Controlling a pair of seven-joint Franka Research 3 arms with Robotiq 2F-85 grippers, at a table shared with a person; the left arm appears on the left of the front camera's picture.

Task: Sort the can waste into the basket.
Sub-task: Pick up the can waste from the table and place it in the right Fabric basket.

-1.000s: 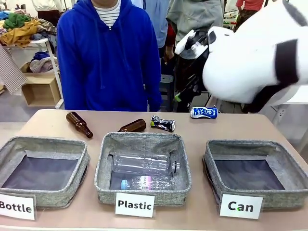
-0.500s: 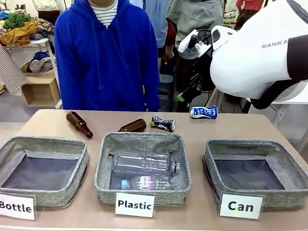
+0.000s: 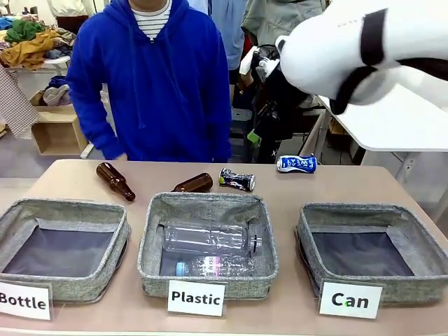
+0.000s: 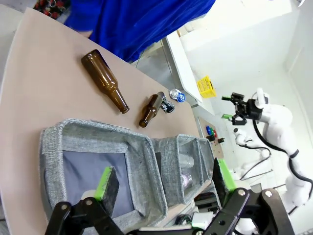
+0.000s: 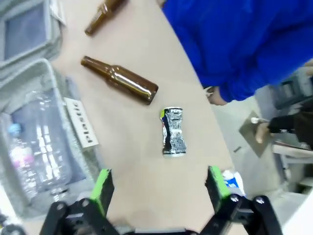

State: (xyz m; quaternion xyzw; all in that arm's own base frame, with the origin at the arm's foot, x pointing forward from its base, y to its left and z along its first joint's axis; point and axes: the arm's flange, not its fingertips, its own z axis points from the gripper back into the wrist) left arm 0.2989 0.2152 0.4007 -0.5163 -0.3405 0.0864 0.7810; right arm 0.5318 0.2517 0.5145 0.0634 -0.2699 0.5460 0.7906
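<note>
Currently three grey baskets sit in a row along the near edge of the counter (image 3: 290, 190), each with a white card in front. Can basket (image 3: 371, 210) at the right end: dark lining in plain sight, both cans outside it. Plastic basket (image 3: 207, 202) in the middle: two clear plastic bottles (image 3: 206, 236) on their sides, the larger on the far side. Bottle basket (image 3: 66, 208) at the left end: dark lining showing.

Black can (image 3: 237, 180) lies on its side beyond the far rim of the Plastic basket, just beside a brown bottle (image 3: 193, 183). Second brown bottle (image 3: 115, 180) lies toward the far left corner. Blue-and-white can (image 3: 296, 164) lies at the far edge, right of centre, apart from the black can. Person (image 3: 154, 84) in a blue hoodie stands at the far edge, left of centre.

Right arm (image 3: 350, 42) hangs high over the far right side. Right hand (image 5: 159, 185) is released, fingers spread wide with nothing between them, above the counter with the black can beyond the fingertips. Left hand (image 4: 165, 180) is spread too, nothing gripped, hanging near the Bottle basket.

Bare counter: the gaps between baskets, the far right corner.
</note>
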